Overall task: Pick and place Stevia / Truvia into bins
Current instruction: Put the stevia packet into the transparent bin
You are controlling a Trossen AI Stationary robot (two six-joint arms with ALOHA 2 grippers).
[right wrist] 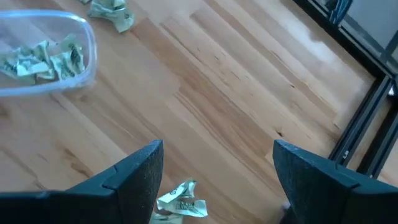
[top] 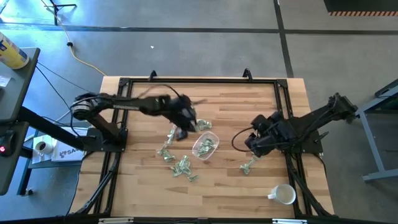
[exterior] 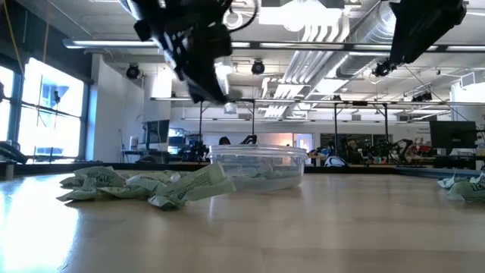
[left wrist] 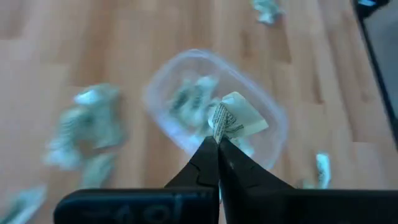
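Over the wooden table [top: 143, 186], in the high view, the left pincer [top: 189, 124] hangs beside the clear container [top: 205, 145], which holds several sweetener packets [top: 204, 147]; a loose group of packets [top: 179, 165] lies on the table just beside the container, toward the left arm. The right pincer [top: 254, 148] waits near a separate packet cluster [top: 249, 165], and a white mug [top: 283, 195] stands well apart near the table edge. At table height, the low view shows the container [exterior: 259, 168] resting flat with packets heaped beside it [exterior: 144, 186]; the left pincer [exterior: 198, 76] is raised above them. Through the left wrist view, the left pincer [left wrist: 217, 144] is pressed together, pinching one packet [left wrist: 235, 118] directly over the container [left wrist: 214, 102]. Through the right wrist view, the right pincer [right wrist: 217, 168] stands spread and holds nothing, with one packet [right wrist: 181, 200] on the table between its fingers [right wrist: 140, 171] and the container [right wrist: 43, 56] farther off.
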